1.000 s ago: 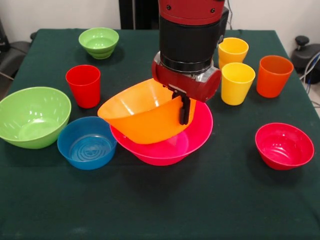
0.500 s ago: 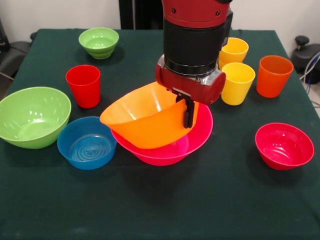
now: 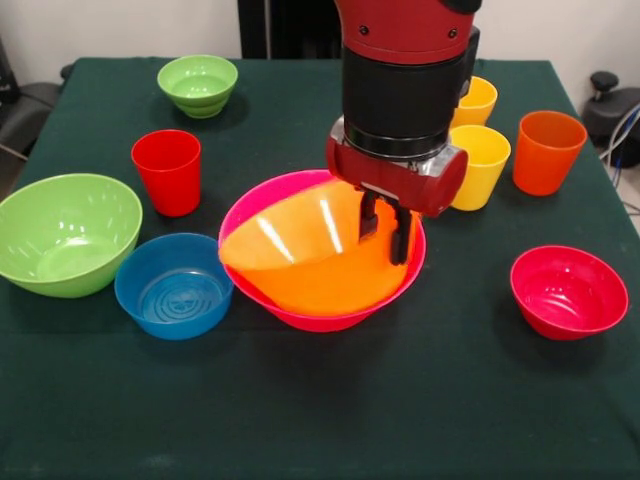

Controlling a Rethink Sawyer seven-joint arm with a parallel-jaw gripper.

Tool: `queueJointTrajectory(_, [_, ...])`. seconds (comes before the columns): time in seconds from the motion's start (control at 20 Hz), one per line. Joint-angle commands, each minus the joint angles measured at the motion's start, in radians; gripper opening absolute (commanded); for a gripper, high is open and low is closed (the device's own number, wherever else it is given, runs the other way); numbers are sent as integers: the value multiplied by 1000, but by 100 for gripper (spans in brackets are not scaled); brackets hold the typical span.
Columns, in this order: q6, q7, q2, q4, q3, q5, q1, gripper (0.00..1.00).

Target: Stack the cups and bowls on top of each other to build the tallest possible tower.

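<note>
The large orange bowl (image 3: 310, 262), held tilted above the large pink bowl (image 3: 330, 318) half a second ago, now lies nested inside it at mid-table, still canted with its right rim riding higher. The gripper (image 3: 385, 228) has shifted right and its fingers, then pinching the orange rim, now stand slightly spread either side of that rim's right edge. The blue bowl (image 3: 173, 285) just left of the pile has not moved.
</note>
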State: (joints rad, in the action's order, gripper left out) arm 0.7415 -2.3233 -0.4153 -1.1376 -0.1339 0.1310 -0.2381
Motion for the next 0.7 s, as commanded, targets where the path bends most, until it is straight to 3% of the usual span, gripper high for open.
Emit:
queueJointTrajectory(0.05, [97,242,2,7,-96,68,-19,100])
queueJointTrajectory(0.7, [60,229,-11,-23,-104,78,-22,100])
